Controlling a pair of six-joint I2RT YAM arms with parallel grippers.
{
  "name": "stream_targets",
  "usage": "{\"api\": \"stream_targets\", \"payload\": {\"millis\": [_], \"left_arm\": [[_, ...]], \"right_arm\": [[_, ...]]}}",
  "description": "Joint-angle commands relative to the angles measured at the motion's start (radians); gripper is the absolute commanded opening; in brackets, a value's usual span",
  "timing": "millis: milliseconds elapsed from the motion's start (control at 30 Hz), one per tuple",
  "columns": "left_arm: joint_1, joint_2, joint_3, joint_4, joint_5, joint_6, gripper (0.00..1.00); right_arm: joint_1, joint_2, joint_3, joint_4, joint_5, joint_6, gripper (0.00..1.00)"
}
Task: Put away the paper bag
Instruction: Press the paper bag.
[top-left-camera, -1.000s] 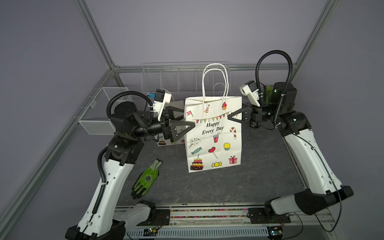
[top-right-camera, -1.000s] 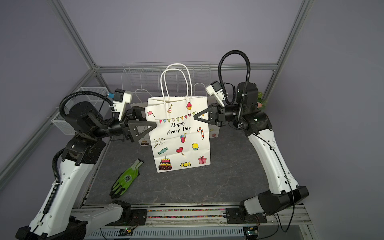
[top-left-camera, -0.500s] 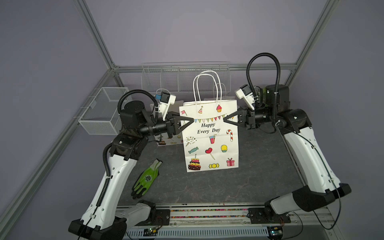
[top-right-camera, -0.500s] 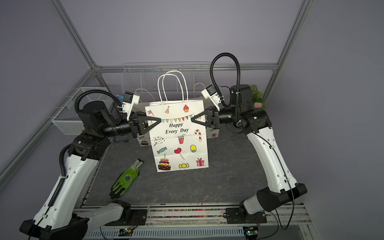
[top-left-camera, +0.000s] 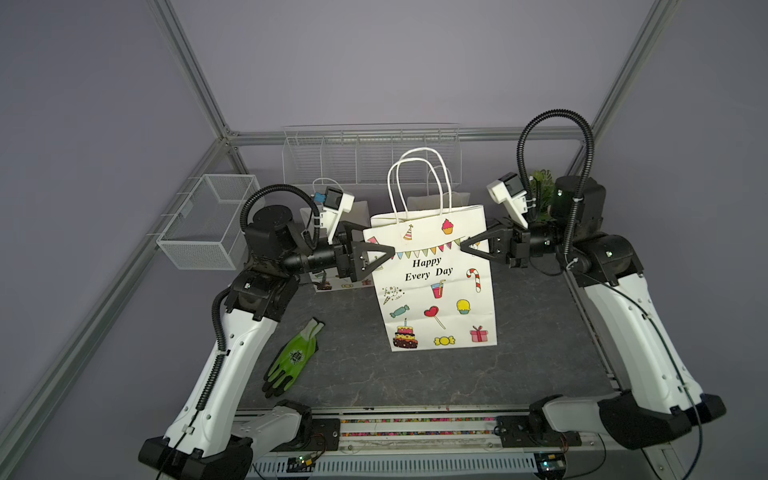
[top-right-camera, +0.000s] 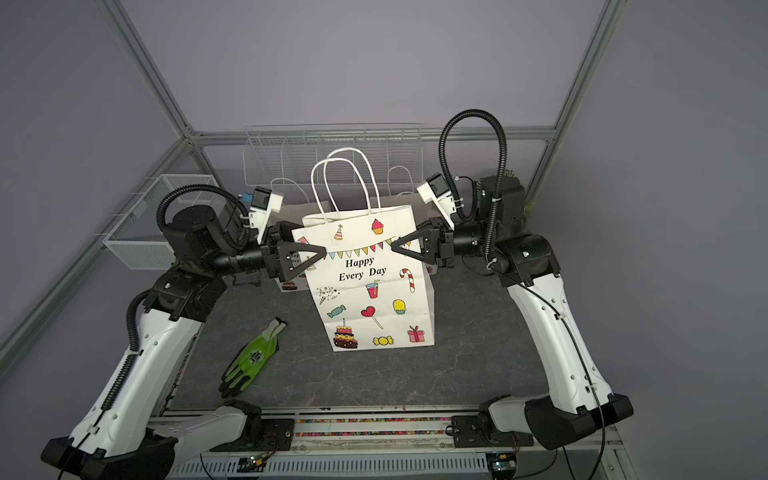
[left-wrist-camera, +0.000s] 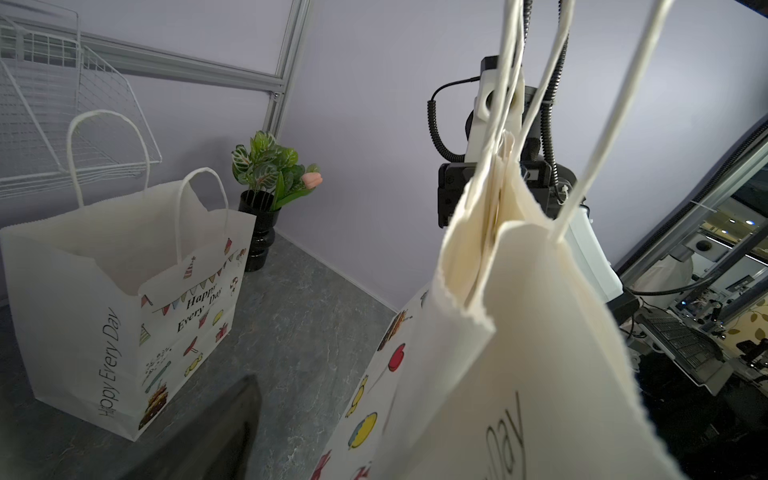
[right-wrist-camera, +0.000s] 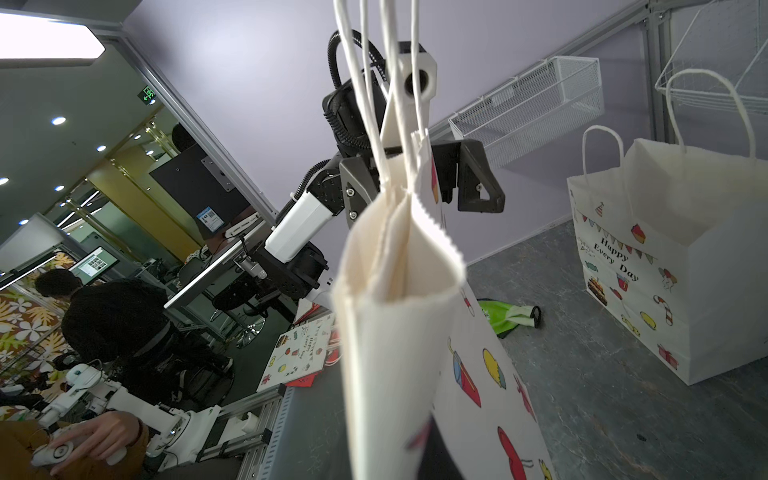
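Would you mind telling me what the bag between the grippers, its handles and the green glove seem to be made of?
The paper bag: matte white paper, judging by its serrated top edge and sharp folds. Its handles: probably twisted paper cord, off-white and stiffly looped. The glove: looks like green knit fabric with dark fingertips, possibly a rubbery coating.

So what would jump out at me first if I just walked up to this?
The white paper bag printed "Happy Every Day" stands out, held up above the middle of the dark table. The right gripper pinches one side edge while the left gripper sits open around the opposite edge. A bright green glove lies flat toward the front, on the left gripper's side.
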Motion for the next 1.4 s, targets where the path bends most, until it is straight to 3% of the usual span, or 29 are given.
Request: {"api": "stream_targets", "payload": {"millis": [0,133,300,400,567,733,933,1067,1167,1367], "left_arm": [[0.000,-0.056,-0.062,0.091,0.067,-0.052,1.00],[0.004,-0.145,-0.093,0.063,0.038,-0.024,1.00],[0.059,-0.243,-0.053,-0.088,-0.251,0.023,1.00],[0.076,-0.266,-0.024,-0.129,-0.326,0.018,1.00],[0.077,-0.303,-0.015,-0.042,-0.217,-0.074,0.93],[0.050,-0.309,-0.122,0.250,-0.038,-0.308,0.81],[-0.090,-0.293,-0.117,0.107,-0.083,-0.186,0.86],[-0.098,-0.268,-0.120,0.034,-0.167,-0.133,0.90],[-0.113,-0.236,-0.131,0.102,-0.153,-0.176,0.90],[-0.228,-0.184,-0.087,0.076,-0.226,-0.125,0.79]], "right_arm": [[-0.024,-0.036,-0.053,0.233,-0.091,0.156,0.07],[-0.036,-0.051,-0.082,0.377,-0.134,0.267,0.07],[-0.056,-0.013,-0.005,0.359,-0.128,0.287,0.07],[-0.076,0.019,0.035,0.341,-0.123,0.291,0.07],[-0.077,0.053,0.044,0.444,-0.170,0.366,0.07],[-0.076,0.077,0.069,0.512,-0.180,0.427,0.07],[-0.075,0.104,0.110,0.482,-0.143,0.431,0.07],[-0.054,0.104,0.111,0.428,-0.110,0.385,0.06],[-0.032,0.103,0.120,0.330,-0.087,0.306,0.07],[-0.024,0.113,0.155,0.162,-0.034,0.179,0.07]]}}
